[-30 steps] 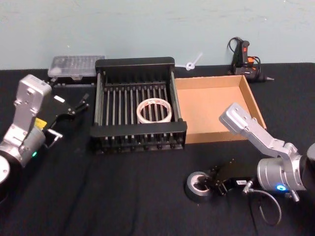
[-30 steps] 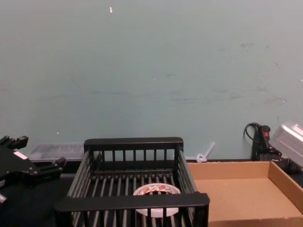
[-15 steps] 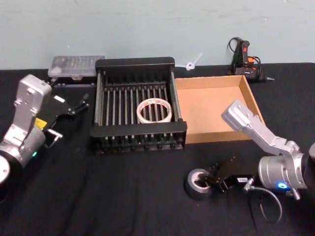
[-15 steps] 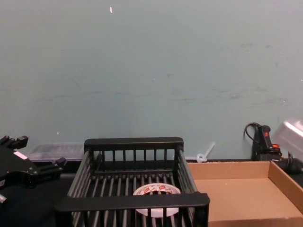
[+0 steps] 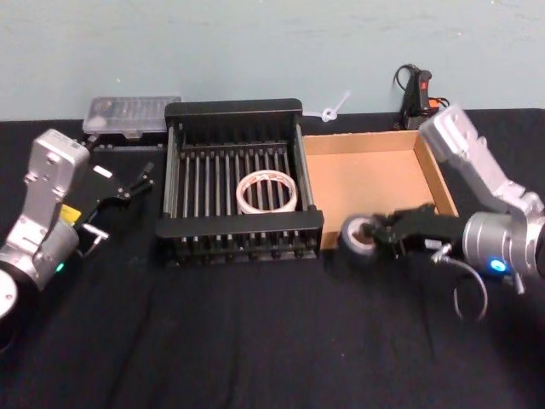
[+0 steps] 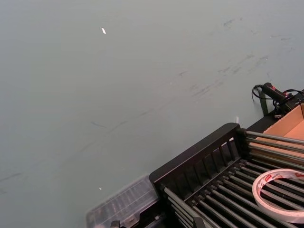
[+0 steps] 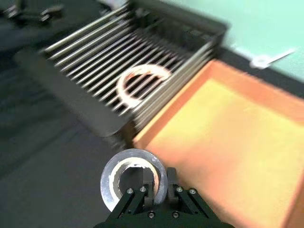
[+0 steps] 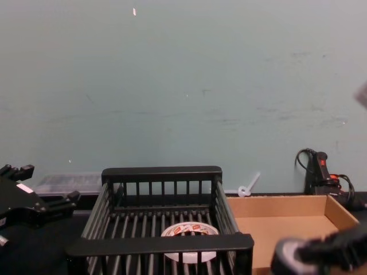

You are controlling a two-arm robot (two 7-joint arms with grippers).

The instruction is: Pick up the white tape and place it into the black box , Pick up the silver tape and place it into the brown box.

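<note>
White tape (image 5: 267, 192) lies in the black box (image 5: 242, 237), so half is done. Right gripper (image 5: 381, 238) pinches the silver tape (image 5: 358, 236), raised near the brown box (image 5: 375, 239) front edge; dropping remains.

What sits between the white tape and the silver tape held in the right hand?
In the head view, the black box's right wall and front corner separate the white tape from the silver tape in the right hand.
</note>
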